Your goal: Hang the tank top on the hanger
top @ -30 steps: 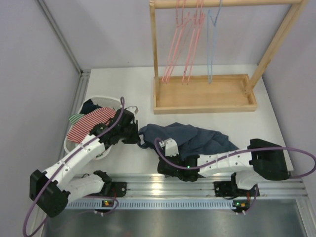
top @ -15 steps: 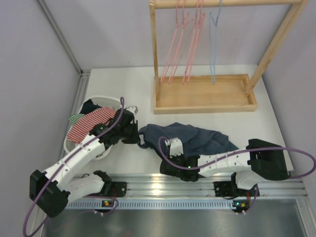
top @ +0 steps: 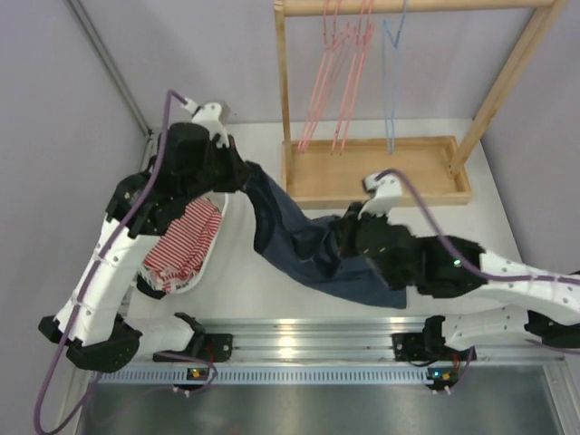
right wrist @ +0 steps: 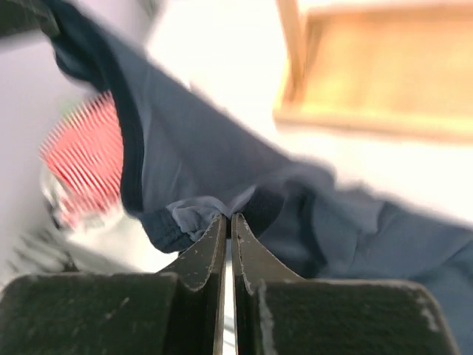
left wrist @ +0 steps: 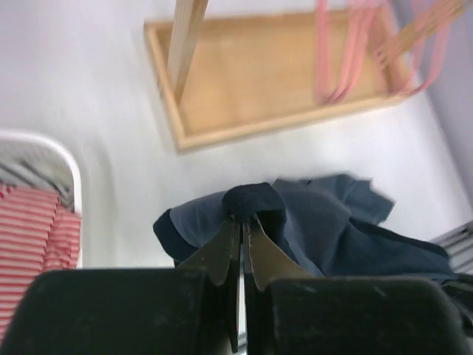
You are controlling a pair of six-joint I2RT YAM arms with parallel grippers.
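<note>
The tank top point(top: 294, 243) before tray point(top: 362, 181), right of basket point(top: 210, 258); hanger point(top: 390, 82) on rail point(top: 417, 7) behind.

Tank top point(top: 290, 240): dark navy, with darker trim along its openings. Hanger point(top: 389, 100): light blue. Other hangers point(left wrist: 323, 52): pink. Striped garment point(top: 186, 245) — red and white bands. Basket point(left wrist: 74, 192): white rim. Rack point(top: 376, 197): pale natural wood. Table point(top: 471, 227): white. The 2 arms, left arm point(top: 95, 281) and right arm point(top: 535, 290) — white shells, black joints, purple cables.

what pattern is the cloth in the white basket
Red-and-white stripes on the cloth in the basket; clearest in the top external view.
</note>
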